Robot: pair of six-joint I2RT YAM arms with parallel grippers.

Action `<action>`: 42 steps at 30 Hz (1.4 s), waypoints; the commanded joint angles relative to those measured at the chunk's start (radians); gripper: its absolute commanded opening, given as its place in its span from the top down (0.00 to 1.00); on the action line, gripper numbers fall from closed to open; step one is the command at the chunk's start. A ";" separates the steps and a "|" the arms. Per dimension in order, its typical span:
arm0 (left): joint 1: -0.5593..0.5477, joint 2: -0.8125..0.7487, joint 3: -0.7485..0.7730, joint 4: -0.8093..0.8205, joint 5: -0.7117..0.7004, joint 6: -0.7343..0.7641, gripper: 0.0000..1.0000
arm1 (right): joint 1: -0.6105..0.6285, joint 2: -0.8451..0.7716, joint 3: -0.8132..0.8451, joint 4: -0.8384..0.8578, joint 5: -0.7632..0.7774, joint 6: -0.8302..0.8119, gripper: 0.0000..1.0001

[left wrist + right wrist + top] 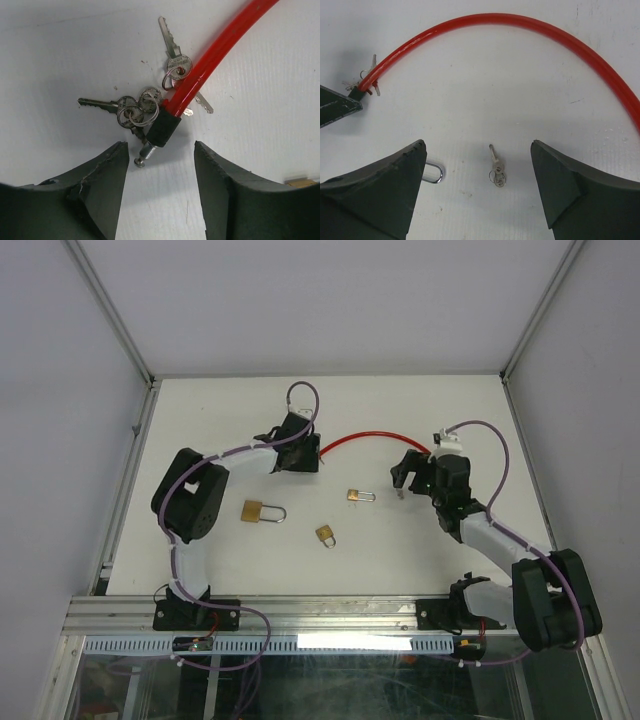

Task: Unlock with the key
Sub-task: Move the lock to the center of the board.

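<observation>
Left pincer [160, 146]: jaws stood apart, clamped on nothing. Black cable end [163, 128] lay just ahead of the gap, ringed keys [134, 111] touching it, red cable [215, 50] running off beyond. Right pincer [478, 144]: jaws wide apart, empty. Single key [496, 168] lay on the table [470, 100] in the gap; padlock shackle [434, 173] just beside one finger.

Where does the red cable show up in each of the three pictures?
Top external: the red cable arcs just above the picture's centre.
Left wrist: it runs from top right down to the centre.
Right wrist: it arches across the top, left to right edge.
Shared landmark: the bunch of keys at its end, in both wrist views.
</observation>
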State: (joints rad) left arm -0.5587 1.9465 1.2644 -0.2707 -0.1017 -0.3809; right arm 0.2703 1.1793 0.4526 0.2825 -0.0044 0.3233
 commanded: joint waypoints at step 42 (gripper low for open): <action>-0.162 0.170 0.375 -0.038 -0.103 0.069 0.57 | 0.004 -0.152 -0.061 -0.023 0.041 0.037 0.12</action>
State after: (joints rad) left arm -0.7143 2.1731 1.5997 -0.3557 -0.1795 -0.3000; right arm 0.2703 1.0542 0.3645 0.2638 0.0509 0.3519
